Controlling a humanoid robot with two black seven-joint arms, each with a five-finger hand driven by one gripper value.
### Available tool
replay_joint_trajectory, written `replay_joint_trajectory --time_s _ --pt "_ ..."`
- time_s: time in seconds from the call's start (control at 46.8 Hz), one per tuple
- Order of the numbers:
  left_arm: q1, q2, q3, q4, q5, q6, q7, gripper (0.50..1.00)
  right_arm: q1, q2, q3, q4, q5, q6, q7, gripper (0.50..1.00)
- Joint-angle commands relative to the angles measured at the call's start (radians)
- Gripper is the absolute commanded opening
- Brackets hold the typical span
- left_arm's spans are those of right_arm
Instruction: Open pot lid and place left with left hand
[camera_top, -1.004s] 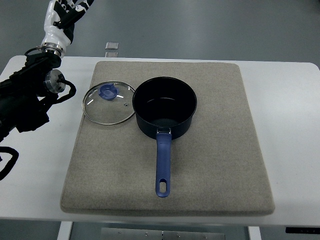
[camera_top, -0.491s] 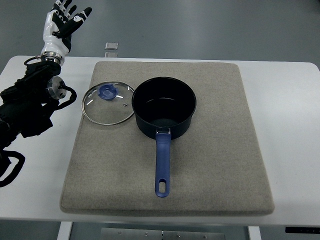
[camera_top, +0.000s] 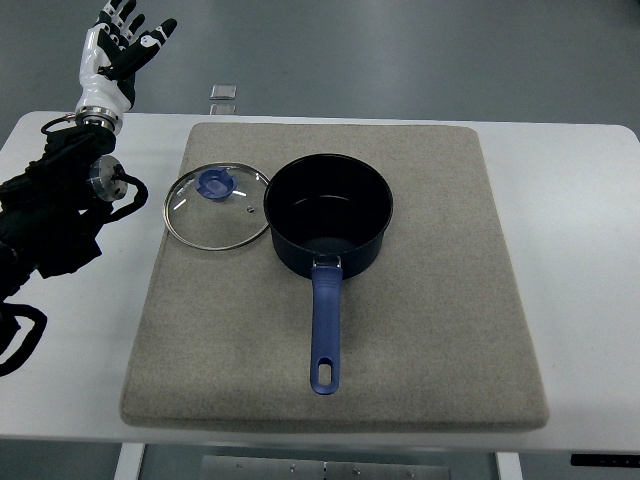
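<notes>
We see the lid (camera_top: 218, 207) already lying on the mat (camera_top: 420, 330) just left of the open pot (camera_top: 329, 214), and the left hand (camera_top: 113, 50), empty with spread fingers, only needs to retreat.

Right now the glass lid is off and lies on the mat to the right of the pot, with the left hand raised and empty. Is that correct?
Not quite. The glass lid lies to the left of the pot, not the right, its rim against the pot's side, as the top view shows. The rest holds: it is off, on the mat, and the left hand is raised, open and empty.
</notes>
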Motion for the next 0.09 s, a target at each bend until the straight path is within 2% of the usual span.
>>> replay_joint_trajectory --time_s 0.0,0.064 --pt "0.0 0.0 0.002 0.0 0.003 0.0 0.0 0.964 -0.001 0.0 0.0 0.0 0.001 0.0 0.0 0.917" --pt "0.0 0.002 0.003 0.0 0.005 0.0 0.0 0.964 -0.001 0.0 0.0 0.0 -0.001 0.0 0.0 0.917"
